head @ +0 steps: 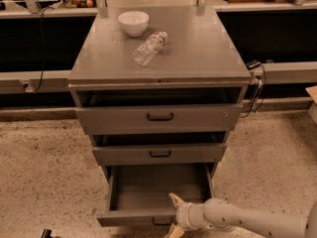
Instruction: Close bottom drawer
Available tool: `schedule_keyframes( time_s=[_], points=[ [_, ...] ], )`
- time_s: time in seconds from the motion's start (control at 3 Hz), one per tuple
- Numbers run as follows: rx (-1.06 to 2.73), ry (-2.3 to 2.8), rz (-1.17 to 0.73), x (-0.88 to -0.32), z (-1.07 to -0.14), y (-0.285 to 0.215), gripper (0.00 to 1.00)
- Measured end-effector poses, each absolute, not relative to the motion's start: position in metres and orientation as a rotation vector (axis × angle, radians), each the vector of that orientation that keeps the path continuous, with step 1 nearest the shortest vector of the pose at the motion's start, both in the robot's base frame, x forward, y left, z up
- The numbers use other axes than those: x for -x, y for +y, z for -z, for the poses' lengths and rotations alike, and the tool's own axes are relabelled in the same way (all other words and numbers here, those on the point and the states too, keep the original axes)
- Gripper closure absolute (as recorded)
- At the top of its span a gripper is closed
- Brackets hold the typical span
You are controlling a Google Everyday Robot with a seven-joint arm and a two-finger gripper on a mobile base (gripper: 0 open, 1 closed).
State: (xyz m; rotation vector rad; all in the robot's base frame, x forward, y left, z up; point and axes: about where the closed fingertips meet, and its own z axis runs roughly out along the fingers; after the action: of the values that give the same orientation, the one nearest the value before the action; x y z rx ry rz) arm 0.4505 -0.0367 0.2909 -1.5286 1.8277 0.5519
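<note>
The bottom drawer point(133, 218), a grey metal drawer with a low flat front, the lowermost of three in a grey metal cabinet point(233, 115), stands pulled well out over the speckled floor, its empty inside showing. Its small black centre handle point(159, 223) is in view, just left of the robot's white two-finger gripper point(173, 215), which reaches in from the lower right and sits just right of the middle of the drawer front. The cream-coloured fingers point(174, 200) are spread apart, one tip pointing up over the front's top edge and the other pointing down below it; they grasp nothing that I can make out. The step in hand looks like getting into position for the push. To do it well, the gripper should bear flat against the centre of the front, close to the handle, and drive straight back along the runners, since an off-centre push could skew the drawer and jam it. A steady, level push is best, ending when the front comes in line with the middle grey drawer point(159, 153) above. The white bowl point(133, 22) and clear plastic bottle point(148, 47) on the tabletop point(198, 48) need no attention.
</note>
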Motion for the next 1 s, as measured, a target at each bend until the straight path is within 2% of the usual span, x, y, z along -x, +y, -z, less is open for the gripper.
schedule_keyframes(
  time_s=[0.33,1.0],
  points=[
    [1.545,1.812,-0.453,-0.454,-0.271,-0.06,0.18],
    [1.552,1.796,-0.399,-0.457,-0.227,-0.118,0.64]
  ],
)
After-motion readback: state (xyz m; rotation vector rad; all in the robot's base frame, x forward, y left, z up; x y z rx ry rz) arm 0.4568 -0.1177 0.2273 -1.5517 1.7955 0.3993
